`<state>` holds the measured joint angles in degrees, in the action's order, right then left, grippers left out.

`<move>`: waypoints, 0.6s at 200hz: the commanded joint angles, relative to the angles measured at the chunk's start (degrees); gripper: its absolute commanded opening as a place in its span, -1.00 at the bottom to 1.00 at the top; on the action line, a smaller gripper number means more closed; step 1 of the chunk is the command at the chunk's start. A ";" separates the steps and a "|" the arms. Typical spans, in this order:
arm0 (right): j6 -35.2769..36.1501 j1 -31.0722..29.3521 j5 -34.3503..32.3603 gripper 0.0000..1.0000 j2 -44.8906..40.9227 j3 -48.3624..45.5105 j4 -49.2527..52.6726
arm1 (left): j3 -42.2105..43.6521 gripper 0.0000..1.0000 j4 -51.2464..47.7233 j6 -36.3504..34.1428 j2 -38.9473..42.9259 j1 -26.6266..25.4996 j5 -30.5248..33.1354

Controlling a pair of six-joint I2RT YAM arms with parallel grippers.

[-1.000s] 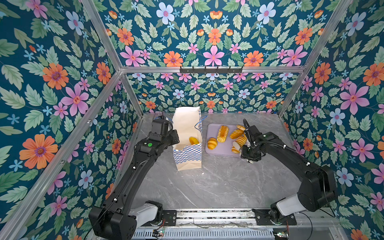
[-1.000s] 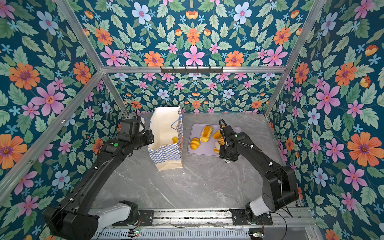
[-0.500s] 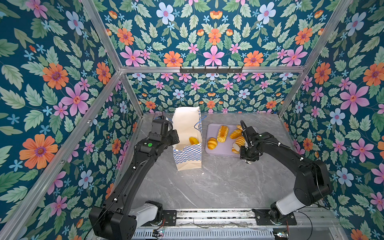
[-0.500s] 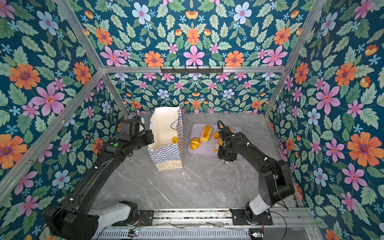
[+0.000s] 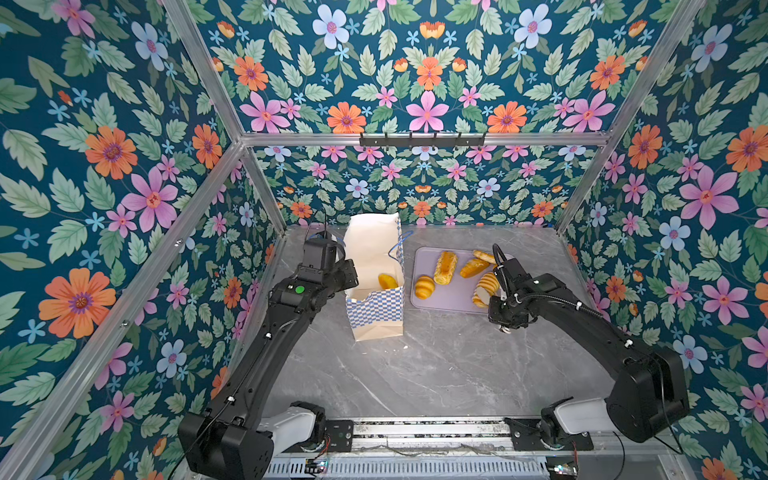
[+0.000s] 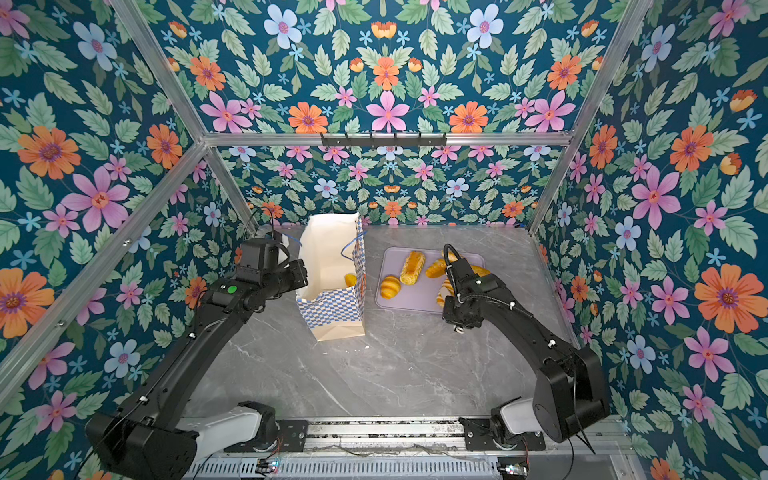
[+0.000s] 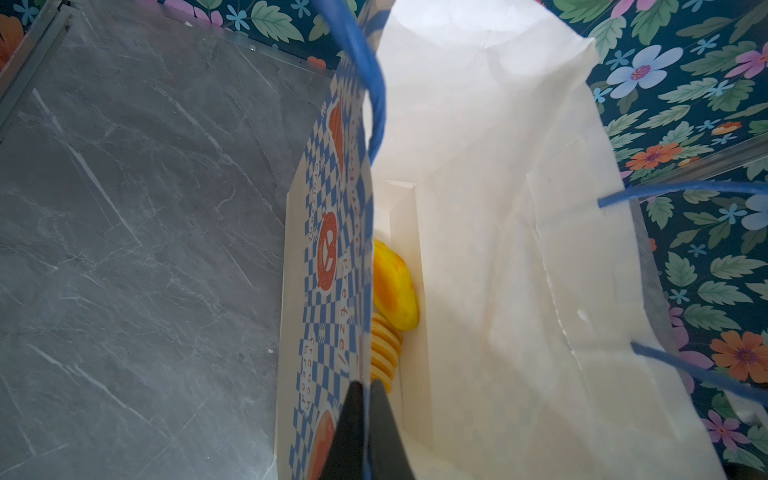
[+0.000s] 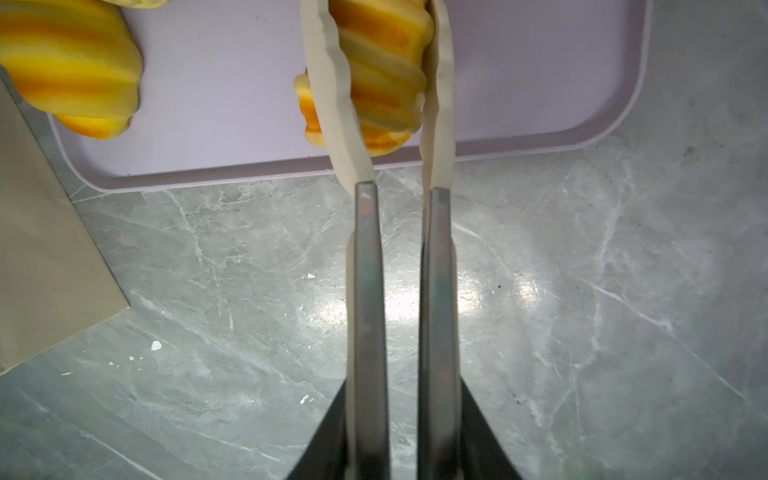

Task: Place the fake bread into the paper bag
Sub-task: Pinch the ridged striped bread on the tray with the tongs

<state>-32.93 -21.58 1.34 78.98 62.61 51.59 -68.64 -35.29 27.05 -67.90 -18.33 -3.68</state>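
The paper bag stands open left of centre, and my left gripper is shut on its checkered wall. Inside lie two pieces of fake bread: a smooth bun and a ridged piece. My right gripper is shut on a ridged loaf, with cream pads pressing both its sides. That loaf is at the near right of the lilac tray. Also on the tray are a croissant, a long loaf and a bun.
The grey marble table runs bare in front of bag and tray. Floral walls with aluminium posts close in the left, back and right. The bag's blue cord handles stand above its mouth. The tray's near rim lies just past my right fingers.
My right gripper's pads have closed in onto the ridged loaf and the wrist has shifted slightly right. The left arm and the bag have not moved.
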 commanded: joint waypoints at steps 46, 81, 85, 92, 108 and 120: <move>-1.00 -0.11 0.26 -0.48 -6.75 1.07 3.11 | -0.03 -0.90 0.48 -0.17 0.05 0.05 -0.32; -0.57 -0.05 -0.68 -0.48 -8.82 3.91 5.81 | -0.14 -0.90 0.48 -0.07 0.04 0.05 -0.36; -0.49 -0.08 -0.79 -0.47 -9.00 4.35 6.21 | -0.09 -0.90 0.48 -0.07 0.05 0.04 -0.41; -0.34 -0.08 -0.97 -0.48 -9.24 5.11 6.75 | -0.04 -0.90 0.48 -0.04 0.03 0.05 -0.42; 0.00 -0.10 -1.23 -0.48 -9.70 7.01 8.00 | -0.09 -0.90 0.40 0.00 0.05 0.05 -0.37; 0.30 -0.04 -1.34 -0.48 -10.03 8.59 8.88 | -0.11 -0.90 0.40 0.10 0.08 0.05 -0.43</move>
<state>-32.95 -21.58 1.32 69.65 68.77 58.33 -68.62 -35.24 27.07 -67.90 -18.33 -3.92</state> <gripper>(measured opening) 0.289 0.058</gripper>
